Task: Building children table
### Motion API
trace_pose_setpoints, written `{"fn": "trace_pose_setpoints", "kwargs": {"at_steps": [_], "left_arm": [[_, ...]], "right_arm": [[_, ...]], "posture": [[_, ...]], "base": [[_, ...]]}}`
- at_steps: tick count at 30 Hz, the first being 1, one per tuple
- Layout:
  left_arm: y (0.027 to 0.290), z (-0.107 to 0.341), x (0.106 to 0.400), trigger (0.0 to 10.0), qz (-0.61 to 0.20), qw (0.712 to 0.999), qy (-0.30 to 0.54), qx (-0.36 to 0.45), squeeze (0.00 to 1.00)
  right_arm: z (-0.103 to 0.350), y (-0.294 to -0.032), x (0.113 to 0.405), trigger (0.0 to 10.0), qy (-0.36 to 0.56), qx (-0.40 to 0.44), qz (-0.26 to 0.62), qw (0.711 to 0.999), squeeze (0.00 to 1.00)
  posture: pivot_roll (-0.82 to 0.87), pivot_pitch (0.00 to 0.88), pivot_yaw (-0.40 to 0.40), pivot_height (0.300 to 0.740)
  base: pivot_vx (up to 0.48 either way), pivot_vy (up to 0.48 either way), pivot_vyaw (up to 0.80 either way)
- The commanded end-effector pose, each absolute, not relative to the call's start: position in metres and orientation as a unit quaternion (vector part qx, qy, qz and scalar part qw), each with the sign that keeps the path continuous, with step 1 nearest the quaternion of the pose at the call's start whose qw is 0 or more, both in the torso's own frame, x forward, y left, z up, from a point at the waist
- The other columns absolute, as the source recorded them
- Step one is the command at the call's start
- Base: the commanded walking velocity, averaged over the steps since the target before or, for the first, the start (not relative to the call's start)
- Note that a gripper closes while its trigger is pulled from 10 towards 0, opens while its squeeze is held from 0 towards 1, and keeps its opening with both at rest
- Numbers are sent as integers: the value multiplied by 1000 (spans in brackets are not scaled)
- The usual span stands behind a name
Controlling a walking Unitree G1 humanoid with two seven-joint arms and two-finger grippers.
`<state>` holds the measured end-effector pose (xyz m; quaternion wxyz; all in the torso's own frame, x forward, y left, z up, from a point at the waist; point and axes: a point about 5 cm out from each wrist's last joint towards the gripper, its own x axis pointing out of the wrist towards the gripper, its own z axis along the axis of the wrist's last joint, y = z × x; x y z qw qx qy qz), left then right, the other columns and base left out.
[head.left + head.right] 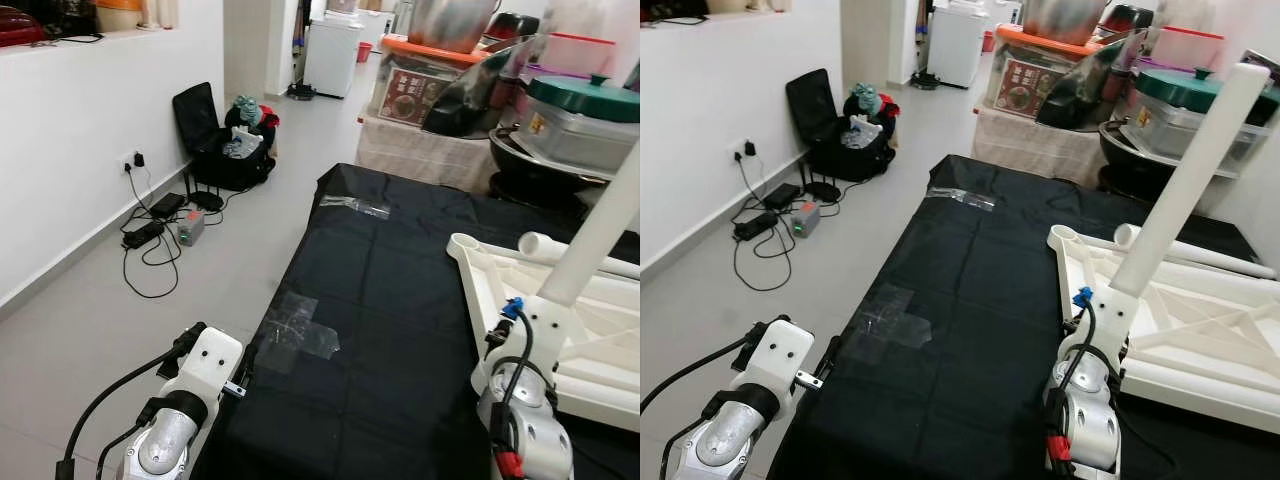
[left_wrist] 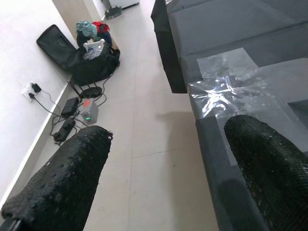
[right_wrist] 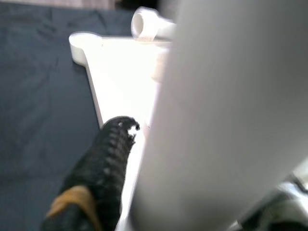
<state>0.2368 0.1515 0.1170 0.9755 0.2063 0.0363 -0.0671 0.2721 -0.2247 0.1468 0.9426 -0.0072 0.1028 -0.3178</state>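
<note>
White plastic stands out against the black cloth (image 1: 970,300) that covers the low work surface: the upturned table top (image 1: 1200,330) lies flat on the cloth on the robot's right side, its ribbed underside facing up, with a round socket at the far left corner. A loose leg (image 1: 1200,255) lies along its far edge. The right gripper (image 3: 144,139) holds another leg (image 1: 1188,175), a long white tube that rises at a slant over the near edge of the table top; in the right wrist view one black finger (image 3: 103,163) presses against the side of the tube, so the fingers are pinched on it. The left gripper (image 2: 168,168) hovers at the left edge of the cloth, its two fingers spread wide and holding nothing, one over the floor (image 1: 100,340) and one over the cloth by a patch of clear tape (image 1: 300,335). Off to the left a black bag (image 1: 225,140) sits by the wall, with cables (image 1: 150,245) and a power strip trailing from a socket. Boxes and a big green-lidded pot (image 1: 575,110) are stacked behind the cloth
</note>
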Motion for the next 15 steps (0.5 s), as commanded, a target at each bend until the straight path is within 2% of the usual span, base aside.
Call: {"fn": "trace_pose_setpoints", "kwargs": {"at_steps": [1,2,4,6,10,11,15], "left_arm": [[150,115,235,10000,-75,975,41,206,0],[150,115,235,10000,-76,975,42,205,0],[150,115,235,10000,-76,975,42,205,0],[149,115,235,10000,-77,975,42,205,0],[149,115,236,10000,-77,975,41,205,0],[149,115,236,10000,-78,975,41,205,0],[148,115,236,10000,-78,975,39,205,0]], "right_arm": [[155,-227,270,10000,78,-11,-314,946,1000],[158,-227,270,10000,68,-11,-299,952,0],[160,-226,269,10000,63,-11,-289,955,0],[162,-215,275,10000,47,18,-207,977,0],[162,-210,280,10000,40,23,-148,988,0],[156,-209,287,10000,43,10,-78,996,0],[143,-216,294,10000,66,-4,-26,998,0]], "posture": [[91,0,-175,740],[86,0,-173,740],[86,0,-173,740],[86,0,-173,740],[89,0,-175,740],[90,0,-174,740],[92,0,-176,740]], "base": [[0,0,0],[0,0,0],[0,0,0],[0,0,0],[0,0,0],[0,0,0],[0,0,0]]}}
